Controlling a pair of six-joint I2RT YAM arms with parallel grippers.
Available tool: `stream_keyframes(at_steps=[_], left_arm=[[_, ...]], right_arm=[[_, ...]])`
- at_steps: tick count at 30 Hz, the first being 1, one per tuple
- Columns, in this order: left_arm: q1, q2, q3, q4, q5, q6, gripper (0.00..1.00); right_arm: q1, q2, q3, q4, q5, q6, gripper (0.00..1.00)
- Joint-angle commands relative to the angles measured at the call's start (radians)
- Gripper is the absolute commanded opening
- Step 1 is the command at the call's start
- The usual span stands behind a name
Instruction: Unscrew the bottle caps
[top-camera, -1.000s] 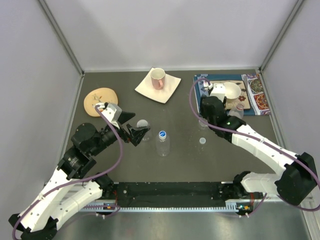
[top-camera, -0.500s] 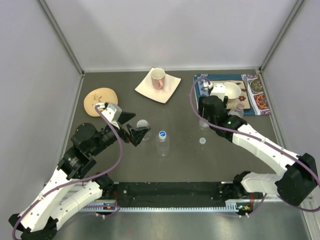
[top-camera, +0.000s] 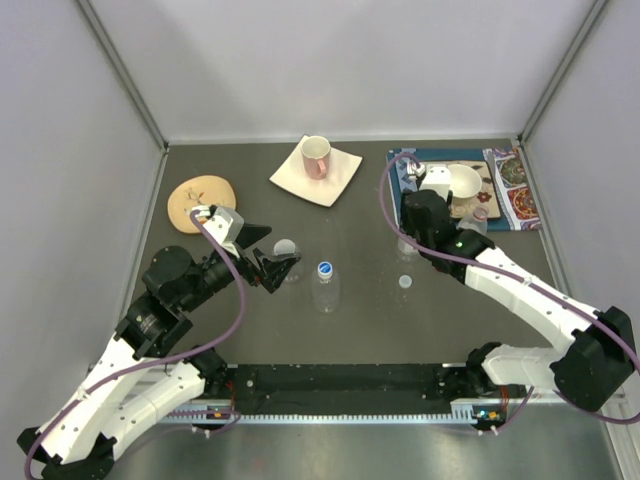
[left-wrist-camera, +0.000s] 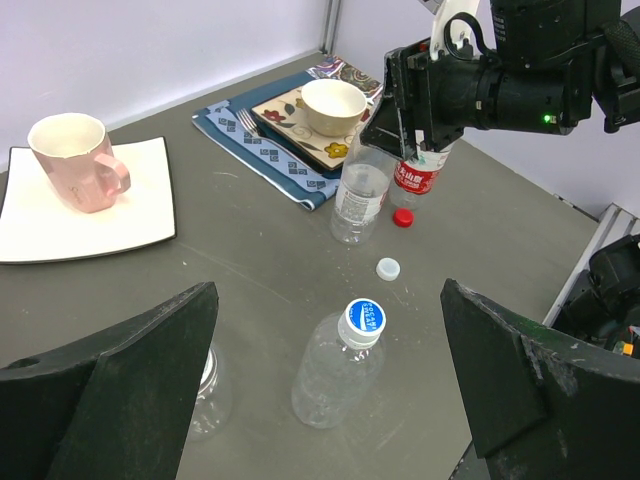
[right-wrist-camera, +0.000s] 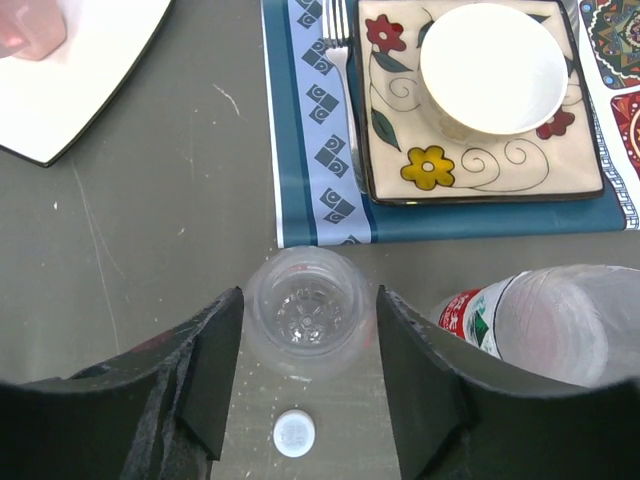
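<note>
My L arm (top-camera: 130, 385) comes up from the near-left corner, elbow bent, wrist high & aimed at table centre. L claw (top-camera: 270, 252) gapes fully wide w/ nothing in it. Squat bottle (left-wrist-camera: 212, 385) sits just beside one finger, partly hidden by it. Blue-capped bottle (left-wrist-camera: 335, 365) stands upright a bit further out, between the fingers in the wrist view, blue cap (left-wrist-camera: 364, 316) on.

R arm (top-camera: 520, 295) stretches diagonally from the near-right base toward the far right, wrist tipped down. R claw (right-wrist-camera: 310, 300) is about half apart, one finger each side of an uncapped bottle (right-wrist-camera: 305, 335). Can't tell whether the pads actually press on it. That bottle is upright, mouth open, no liquid visible. Red-label bottle (left-wrist-camera: 420, 178) is just beside it, top visible beside the claw. White cap (left-wrist-camera: 388, 268) & red cap (left-wrist-camera: 403, 217) lie loose on the table (left-wrist-camera: 250, 280) near those 2 bottles, apart from each other.

Containers: white bowl (right-wrist-camera: 493, 65), empty, on a floral square plate (right-wrist-camera: 400, 150), on a blue mat (right-wrist-camera: 310, 150) w/ a fork (right-wrist-camera: 337, 40) beside the plate. Pink mug (left-wrist-camera: 75, 160) stands upright on a white square plate (left-wrist-camera: 40, 230), nothing seen inside. Round tan disc (top-camera: 200, 200) at far left.
</note>
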Motion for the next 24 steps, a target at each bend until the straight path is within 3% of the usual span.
stream_keyframes(at_steps=[1,7,17,24], left_arm=[[-0.003,0.004,-0.007,0.052,0.010,-0.013,0.99],[-0.003,0.006,-0.008,0.052,0.010,-0.013,0.99],[-0.003,0.009,-0.007,0.054,0.012,-0.011,0.99],[-0.003,0.014,-0.007,0.059,0.016,-0.014,0.99]], right_arm=[[-0.003,-0.017,0.053,0.011,0.001,-0.006,0.53],[-0.001,-0.018,0.051,0.009,0.000,-0.009,0.51],[-0.003,-0.023,0.053,0.006,0.006,-0.009,0.69],[-0.001,-0.026,0.051,0.006,0.006,-0.012,0.66]])
